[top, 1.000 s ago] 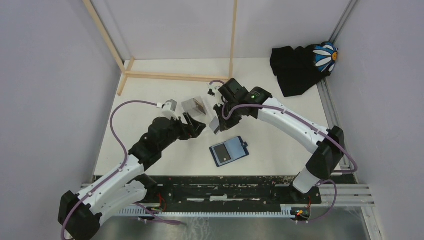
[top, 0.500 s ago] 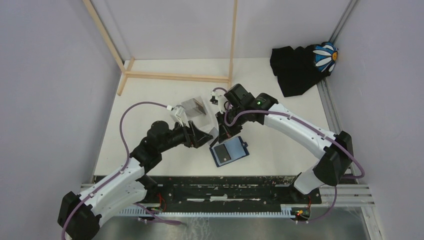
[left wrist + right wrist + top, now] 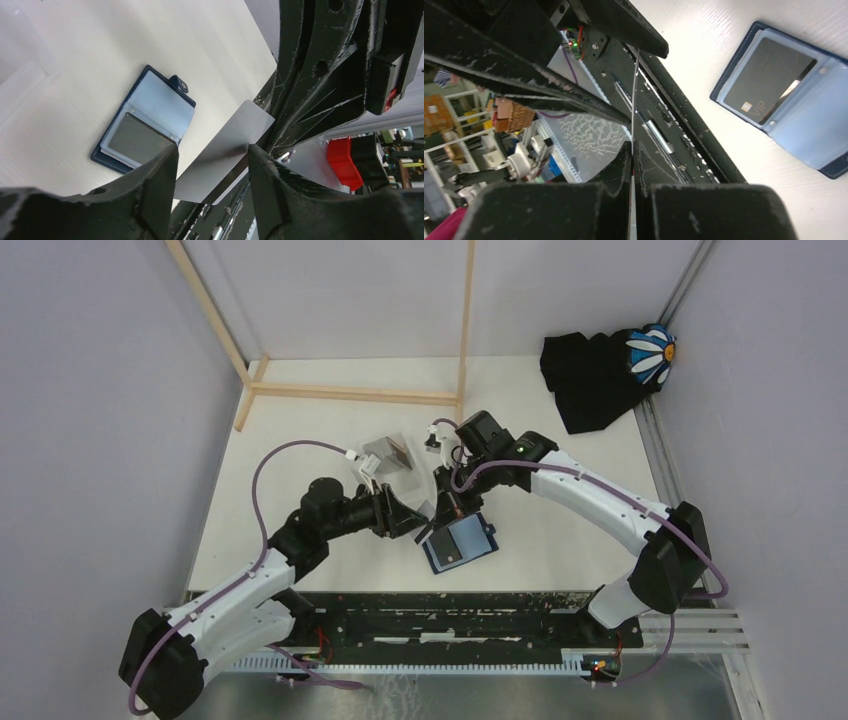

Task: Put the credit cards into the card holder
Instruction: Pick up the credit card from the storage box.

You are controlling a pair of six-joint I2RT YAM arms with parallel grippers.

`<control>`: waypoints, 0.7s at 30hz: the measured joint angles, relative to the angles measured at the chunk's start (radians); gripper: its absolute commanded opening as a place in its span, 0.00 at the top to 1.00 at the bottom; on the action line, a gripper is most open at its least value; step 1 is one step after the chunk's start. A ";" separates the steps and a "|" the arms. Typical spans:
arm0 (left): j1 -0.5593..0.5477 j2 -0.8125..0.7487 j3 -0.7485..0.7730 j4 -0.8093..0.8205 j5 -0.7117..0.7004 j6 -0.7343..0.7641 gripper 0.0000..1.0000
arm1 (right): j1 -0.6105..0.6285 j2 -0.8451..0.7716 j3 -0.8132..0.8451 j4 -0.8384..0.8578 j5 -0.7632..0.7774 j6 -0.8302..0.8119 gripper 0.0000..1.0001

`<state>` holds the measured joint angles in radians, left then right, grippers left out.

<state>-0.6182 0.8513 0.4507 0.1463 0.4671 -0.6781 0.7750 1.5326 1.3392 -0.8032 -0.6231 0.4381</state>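
The navy card holder (image 3: 462,541) lies open on the table, with a dark card (image 3: 769,82) in its light blue pocket. It also shows in the left wrist view (image 3: 152,107). My right gripper (image 3: 447,508) is shut on a silvery-grey card (image 3: 220,155) and holds it on edge just left of the holder. In the right wrist view the card (image 3: 633,115) shows edge-on between the shut fingers (image 3: 621,165). My left gripper (image 3: 418,525) is open, its two fingers (image 3: 155,185) standing either side of that card.
A clear plastic box (image 3: 390,455) with something brown inside stands behind the grippers. A wooden frame (image 3: 350,392) runs along the back. A black cloth with a daisy piece (image 3: 600,375) lies at the back right. The black rail (image 3: 450,615) marks the near edge.
My right gripper has carried the silver card from beside the clear box down to the holder's left edge. My left gripper has moved right and nearer, closing in around the card.
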 measured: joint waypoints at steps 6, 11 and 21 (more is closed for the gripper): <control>0.008 0.027 0.000 0.003 0.035 0.017 0.72 | -0.038 -0.009 -0.062 0.037 -0.080 0.047 0.99; 0.012 0.027 0.000 0.007 0.059 0.021 0.97 | -0.066 -0.010 -0.102 0.047 -0.107 0.066 0.99; 0.019 0.053 0.001 0.037 0.090 0.019 0.97 | -0.082 -0.010 -0.126 0.069 -0.110 0.097 0.92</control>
<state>-0.5991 0.9047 0.4515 0.1837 0.5571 -0.6586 0.6926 1.5230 1.2129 -0.7341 -0.7334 0.5354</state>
